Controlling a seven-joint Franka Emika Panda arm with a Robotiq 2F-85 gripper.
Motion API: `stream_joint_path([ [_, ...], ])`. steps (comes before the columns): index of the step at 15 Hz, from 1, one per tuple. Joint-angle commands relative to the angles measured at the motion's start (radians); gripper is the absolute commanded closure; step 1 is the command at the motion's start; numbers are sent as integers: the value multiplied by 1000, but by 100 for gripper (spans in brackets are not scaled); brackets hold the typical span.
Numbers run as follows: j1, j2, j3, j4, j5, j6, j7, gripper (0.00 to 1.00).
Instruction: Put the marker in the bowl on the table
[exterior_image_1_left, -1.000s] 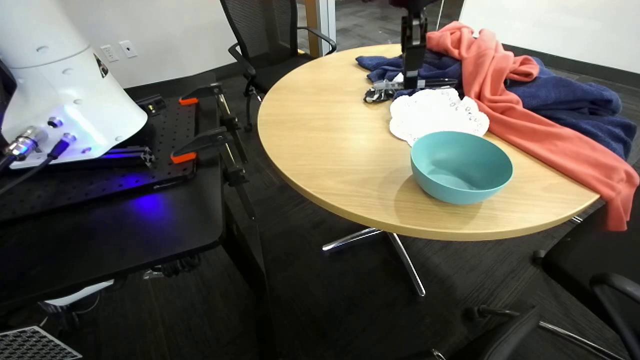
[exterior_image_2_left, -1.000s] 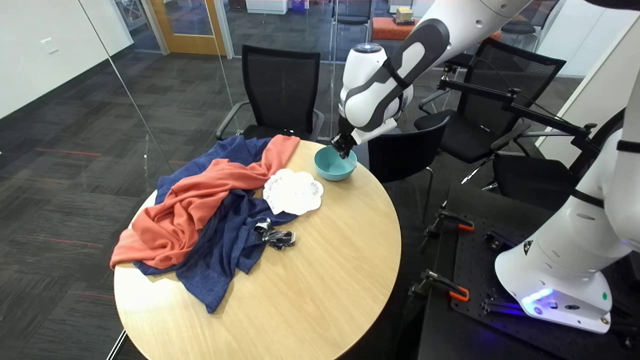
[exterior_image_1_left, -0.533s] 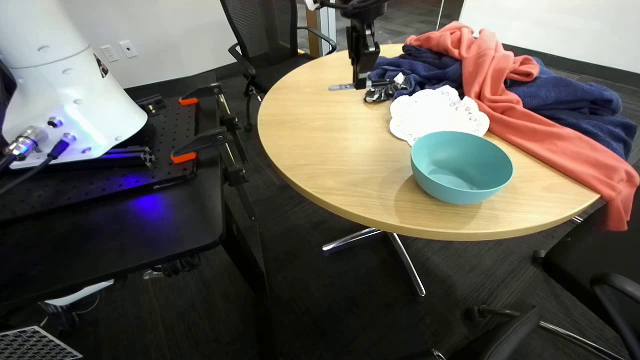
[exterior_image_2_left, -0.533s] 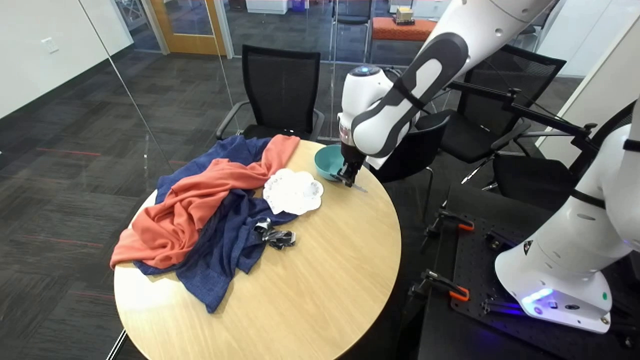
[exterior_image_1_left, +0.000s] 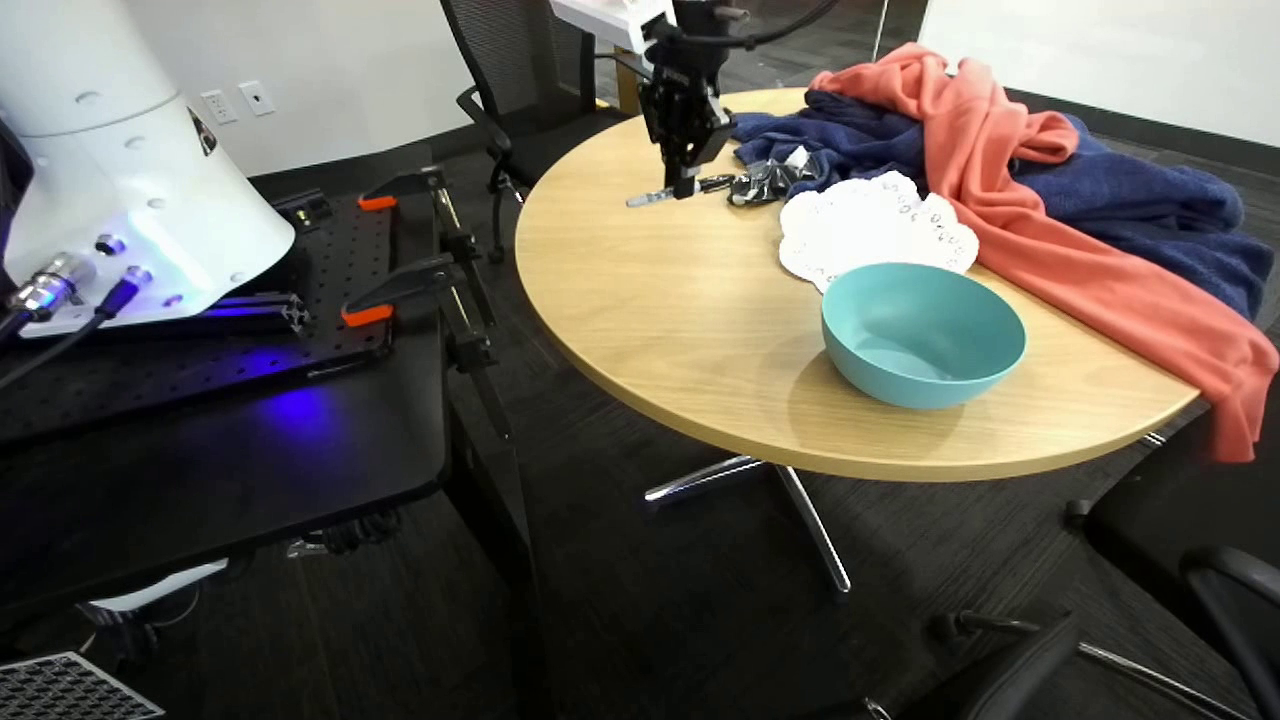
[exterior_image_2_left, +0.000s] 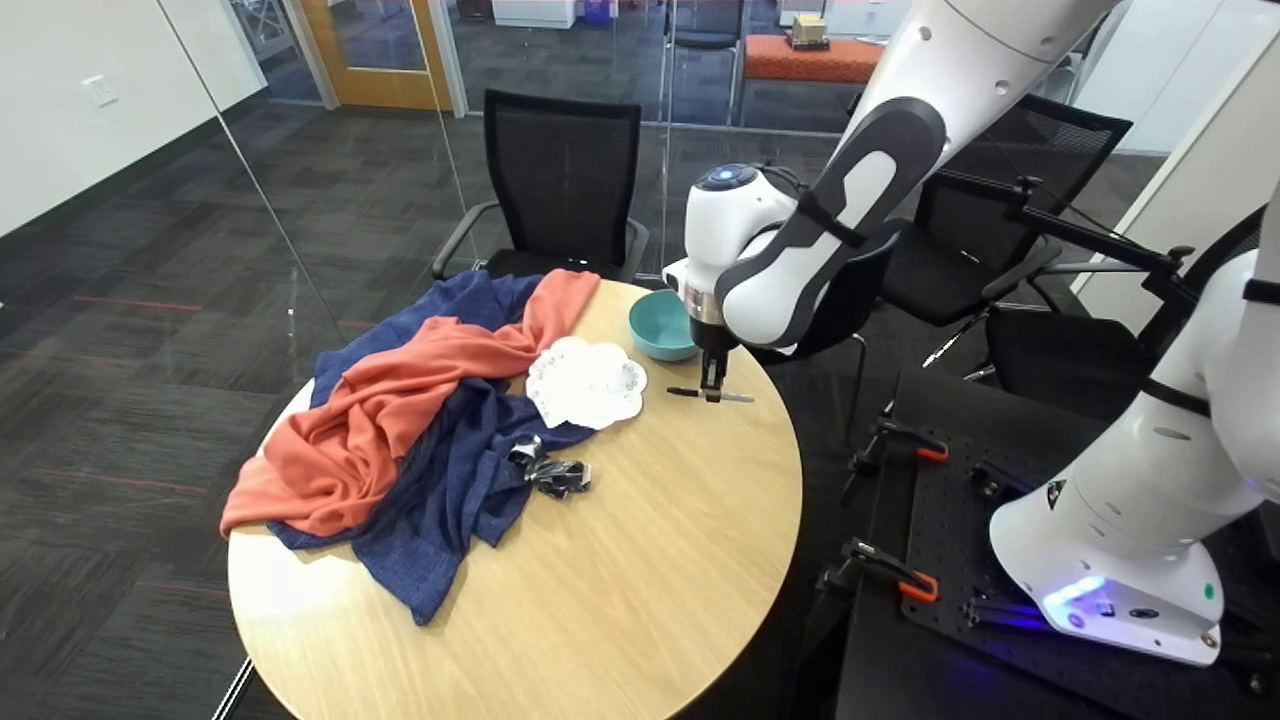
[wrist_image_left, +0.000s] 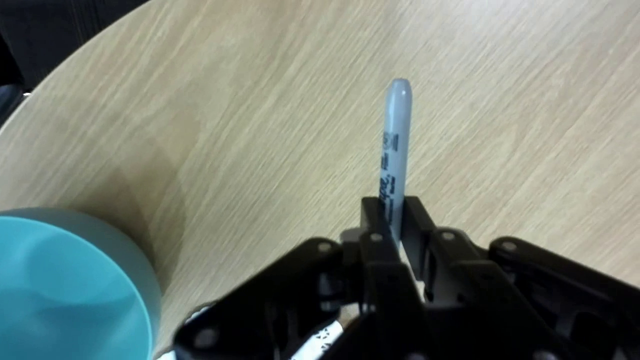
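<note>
- The fingers (wrist_image_left: 417, 225) are gripping the marker (wrist_image_left: 395, 162) around its middle.
- The marker is hanging above the table (exterior_image_1_left: 680, 290), outside the bowl (exterior_image_1_left: 923, 335).
- The bowl is standing upright beside a scalloped white piece (exterior_image_2_left: 587, 385).
- A coral cloth (exterior_image_2_left: 385, 405) is lying across blue cloth (exterior_image_2_left: 460, 480).

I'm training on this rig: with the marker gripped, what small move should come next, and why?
I'd probably carry the marker toward the bowl: the fingers hold it, but the wrist view shows it over the table, beside the bowl, not above it.
</note>
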Motion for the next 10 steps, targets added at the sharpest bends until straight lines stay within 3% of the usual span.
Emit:
stream_joint_path([
  [1,-30,27,26,16,-13,-13,-86,96],
  [2,-33,34,31,18,-13,-15,-101,96],
  [3,-33,42,33,21,-13,-14,-107,61],
  [5,-41,48,43,23,-9,-19,-127,53],
  [10,-42,51,49,31,-13,-28,-132,16],
])
